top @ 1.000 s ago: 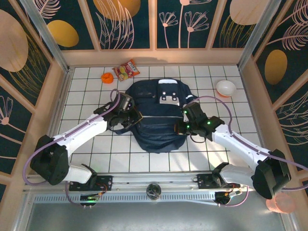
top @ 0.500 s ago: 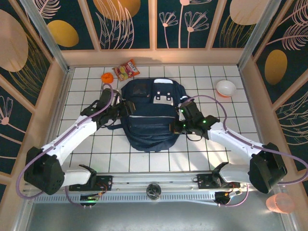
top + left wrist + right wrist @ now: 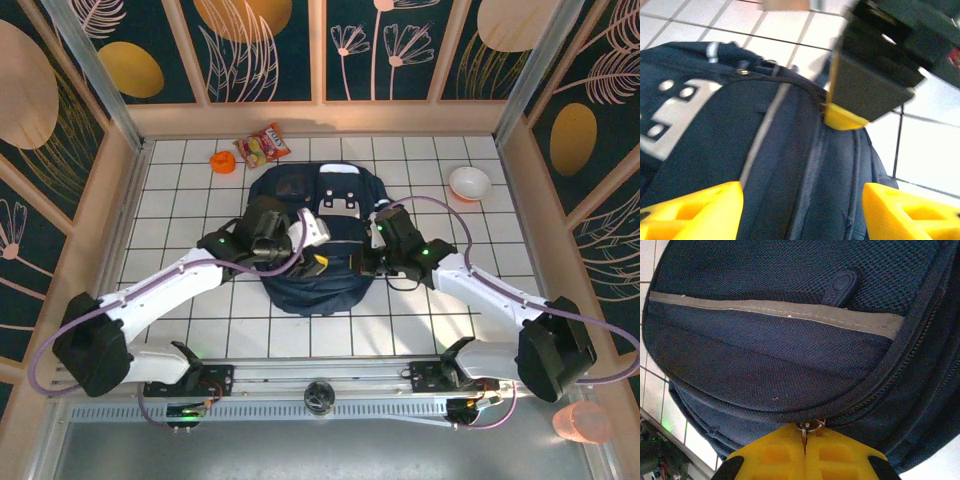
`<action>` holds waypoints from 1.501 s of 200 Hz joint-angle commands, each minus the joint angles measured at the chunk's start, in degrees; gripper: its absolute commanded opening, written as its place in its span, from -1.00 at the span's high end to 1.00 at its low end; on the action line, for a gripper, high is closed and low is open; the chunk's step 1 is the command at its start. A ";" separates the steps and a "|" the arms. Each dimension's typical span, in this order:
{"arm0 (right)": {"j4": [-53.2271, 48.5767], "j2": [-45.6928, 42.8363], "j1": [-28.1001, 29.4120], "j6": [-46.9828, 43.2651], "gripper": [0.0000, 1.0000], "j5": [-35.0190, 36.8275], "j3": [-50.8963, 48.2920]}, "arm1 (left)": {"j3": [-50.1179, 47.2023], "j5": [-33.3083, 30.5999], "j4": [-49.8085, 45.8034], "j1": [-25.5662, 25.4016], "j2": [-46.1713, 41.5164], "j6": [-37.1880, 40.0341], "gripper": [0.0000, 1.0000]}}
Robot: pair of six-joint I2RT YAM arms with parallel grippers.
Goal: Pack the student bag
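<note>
Mid-surface, lying flat: student bag, soft, floppy, probably light; best taken by zipper tab or strap, not loose cloth. Above bag's middle, left end effector spread wide, grasping nothing. At bag's right edge, right end effector clenched on zipper pull.

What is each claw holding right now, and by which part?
The right claw is shut on the zipper pull ring of the student bag. The left claw is open above the bag, holding nothing.
</note>
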 commanded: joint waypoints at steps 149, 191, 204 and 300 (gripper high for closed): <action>-2.79 -0.10 -15.25 -2.84 1.00 0.78 -1.99 | -2.33 -4.77 7.32 -2.67 5.14 17.70 1.00; 2.20 3.65 -18.19 -3.17 1.00 1.07 -0.28 | -2.70 4.71 4.73 -2.66 4.19 21.45 1.00; 3.46 5.14 -18.88 -3.39 1.00 1.13 0.83 | -2.10 5.30 3.38 -2.68 4.48 22.06 1.00; 3.50 -2.79 -20.45 -7.11 0.29 -4.60 -0.12 | -10.76 -1.07 16.11 0.50 -2.23 4.62 0.28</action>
